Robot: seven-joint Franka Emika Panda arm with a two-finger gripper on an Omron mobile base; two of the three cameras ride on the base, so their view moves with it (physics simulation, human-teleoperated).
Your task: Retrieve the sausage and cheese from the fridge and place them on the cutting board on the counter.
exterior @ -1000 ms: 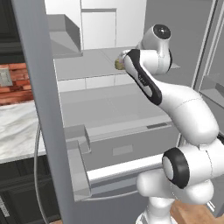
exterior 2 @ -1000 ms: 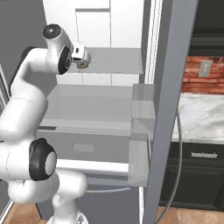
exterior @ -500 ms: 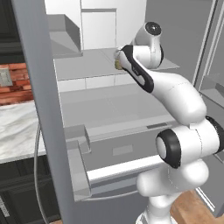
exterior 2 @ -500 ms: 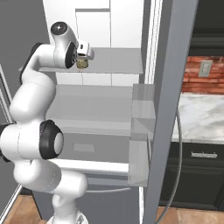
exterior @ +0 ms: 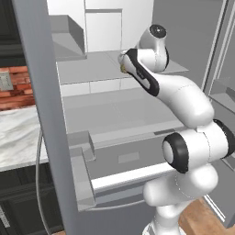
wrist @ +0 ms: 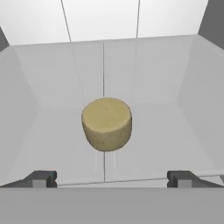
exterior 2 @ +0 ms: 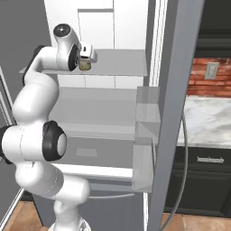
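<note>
the left base view looks from behind the arm's left side, forward and down into the open fridge (exterior: 114, 114). the right base view looks from behind the arm's right side at the same fridge (exterior 2: 108, 103). both share the grey shelves and a bit of the counter (exterior: 18, 133) (exterior 2: 210, 119). the hand view sits very near, looking down a shelf at the cheese (wrist: 106, 124) and the white back wall.

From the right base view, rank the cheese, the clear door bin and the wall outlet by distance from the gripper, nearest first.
1. cheese, on the upper fridge shelf, right at the open gripper.
2. door bin, lower right, on the fridge door.
3. wall outlet, far right on the brick wall.
</note>
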